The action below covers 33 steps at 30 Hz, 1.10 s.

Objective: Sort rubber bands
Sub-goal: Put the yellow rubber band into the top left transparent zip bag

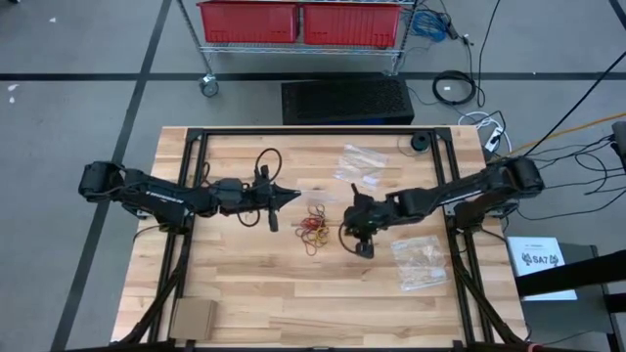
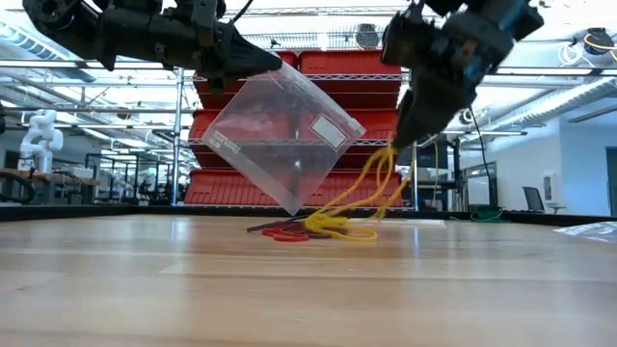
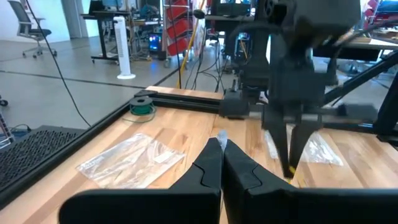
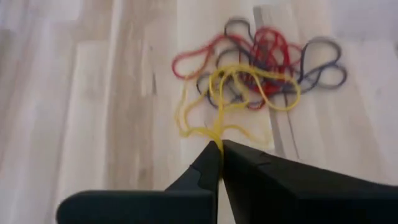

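Above table, right fingers (image 4: 219, 146) pinching rubber bands (image 4: 249, 93)

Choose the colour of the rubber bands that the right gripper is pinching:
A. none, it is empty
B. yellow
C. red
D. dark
B: the right gripper is shut on yellow rubber bands, which stretch up from the pile to its fingertips; the red and dark ones lie on the table.

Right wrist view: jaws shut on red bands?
No, the right gripper pinches yellow rubber bands; the red ones lie loose on the table.
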Motion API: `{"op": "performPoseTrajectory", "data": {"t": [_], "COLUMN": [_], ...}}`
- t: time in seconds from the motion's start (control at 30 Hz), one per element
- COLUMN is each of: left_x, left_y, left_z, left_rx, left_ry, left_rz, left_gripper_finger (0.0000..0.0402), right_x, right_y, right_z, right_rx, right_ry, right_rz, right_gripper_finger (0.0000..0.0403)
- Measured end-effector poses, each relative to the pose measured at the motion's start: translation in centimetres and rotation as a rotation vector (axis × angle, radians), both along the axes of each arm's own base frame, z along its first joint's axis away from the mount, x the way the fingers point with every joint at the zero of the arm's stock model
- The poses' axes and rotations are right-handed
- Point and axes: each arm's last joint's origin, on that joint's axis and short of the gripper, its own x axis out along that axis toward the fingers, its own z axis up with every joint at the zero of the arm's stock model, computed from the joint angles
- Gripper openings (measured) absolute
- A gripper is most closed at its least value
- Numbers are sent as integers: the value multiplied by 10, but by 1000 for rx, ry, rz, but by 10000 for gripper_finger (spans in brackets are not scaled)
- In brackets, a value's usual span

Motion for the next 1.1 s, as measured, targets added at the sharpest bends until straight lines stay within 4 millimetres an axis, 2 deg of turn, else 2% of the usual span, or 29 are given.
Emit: {"op": "performPoseTrajectory", "data": {"t": [0.27,0.37,0.5,0.63,0.73,0.9,1.1], "left_x": [0,0,0,0,0,0,0], "left_y": [0,0,0,0,0,0,0], "left_z": [0,0,0,0,0,0,0], "left_rx": [0,0,0,1,1,1,1], "left_ry": [0,0,0,0,0,0,1], "left_rz": [0,0,0,0,0,1,1], "left_gripper_finger": [0,0,0,0,0,0,0], "right_x": [-13,-16,-19,-24,-27,-22,-11], "right_y": [-2,-2,-3,-3,-3,4,8], "right_z": [23,26,25,21,17,3,-25], "right_rx": [13,16,20,12,6,13,45], "right_ry": [-56,-68,-39,36,86,148,256], "right_rz": [-16,-19,-27,-29,-26,-19,-105], "right_gripper_finger": [9,36,101,167,195,196,180]}}
